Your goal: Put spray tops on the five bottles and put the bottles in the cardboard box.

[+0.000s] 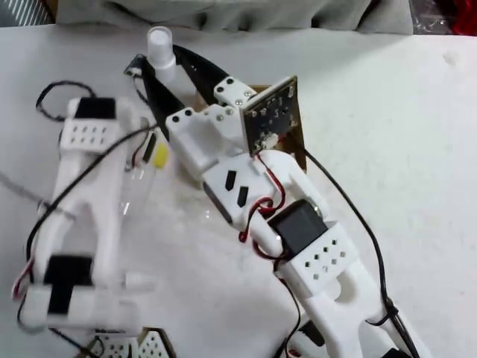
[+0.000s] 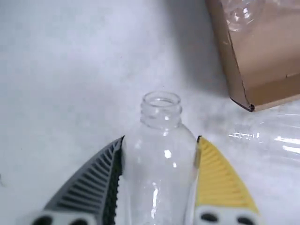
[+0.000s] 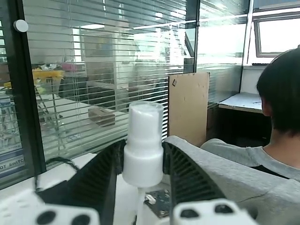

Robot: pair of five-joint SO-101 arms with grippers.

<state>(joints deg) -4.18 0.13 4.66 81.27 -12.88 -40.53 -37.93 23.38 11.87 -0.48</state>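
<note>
White arms [image 1: 89, 216], ribbed grey and yellow fingers [image 2: 220, 178]

Office with blind-covered glass partitions [image 3: 93, 70] and desks [image 3: 239, 101]

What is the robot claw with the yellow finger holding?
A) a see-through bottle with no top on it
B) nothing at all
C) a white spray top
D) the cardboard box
A: in the left wrist view the left gripper clamps a clear bottle whose neck is open, while the white spray top sits in the right gripper.
</note>
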